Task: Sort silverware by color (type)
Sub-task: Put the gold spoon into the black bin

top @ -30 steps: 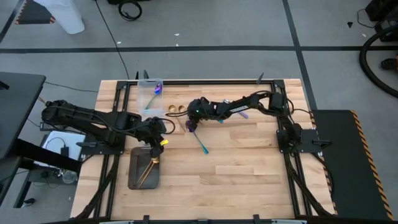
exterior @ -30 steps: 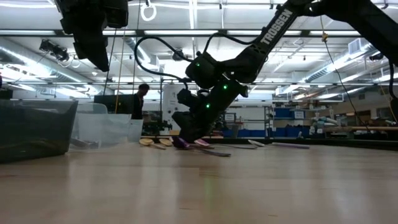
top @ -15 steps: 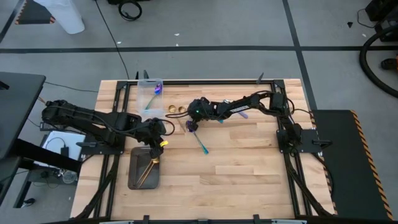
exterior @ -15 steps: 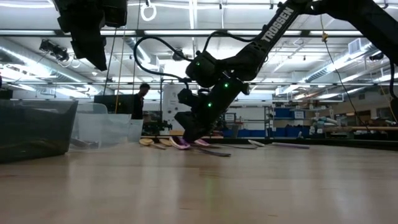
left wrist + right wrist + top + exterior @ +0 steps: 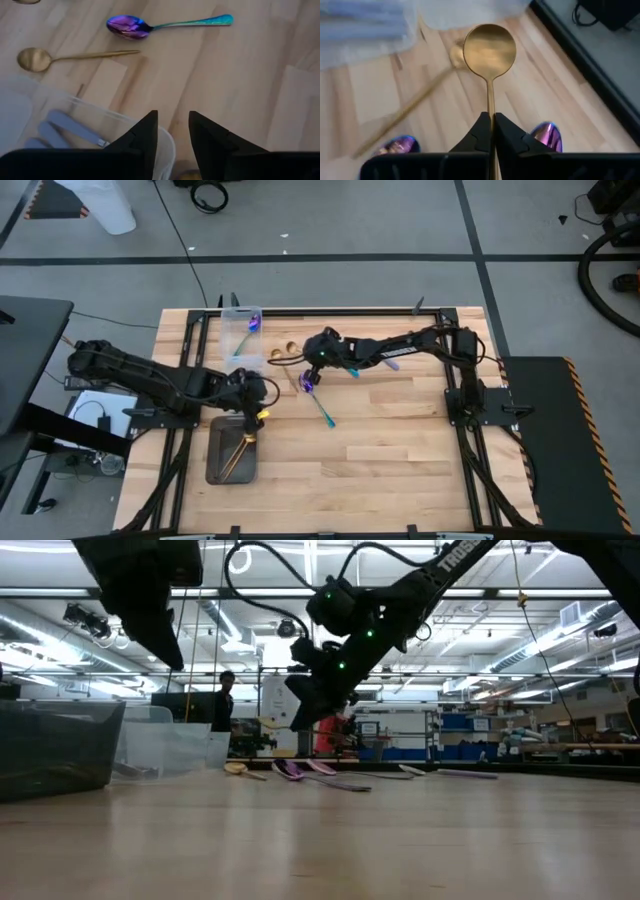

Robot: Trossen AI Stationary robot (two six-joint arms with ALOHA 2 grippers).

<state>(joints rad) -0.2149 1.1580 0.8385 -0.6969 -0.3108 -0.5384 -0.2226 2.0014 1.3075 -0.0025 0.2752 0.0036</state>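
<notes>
The table (image 5: 400, 450) carries the grey tray (image 5: 215, 465) at 7 o'clock, with gold spoons lying in it, and the clear bin (image 5: 240, 338) at 11 o'clock, holding a purple spoon. The left arm reaches in from 9 o'clock, and its gripper (image 5: 252, 392) hangs between bin and tray, fingers (image 5: 142, 137) a little apart, pinching nothing that can be seen. The right arm stretches from 2 o'clock toward the table's middle at 12 o'clock. Its gripper (image 5: 490, 131) is lifted off the wood in the low view, fingers pressed together on the slim handle of a gold spoon (image 5: 489, 50), bowl pointing forward past the fingertips. Below it on the wood lie another gold spoon (image 5: 70, 57) and a purple spoon with a teal handle (image 5: 165, 25), side by side but apart. More purple bowls (image 5: 546, 136) show just beside the held handle. A teal-handled spoon (image 5: 325, 411) lies near the table's centre.
</notes>
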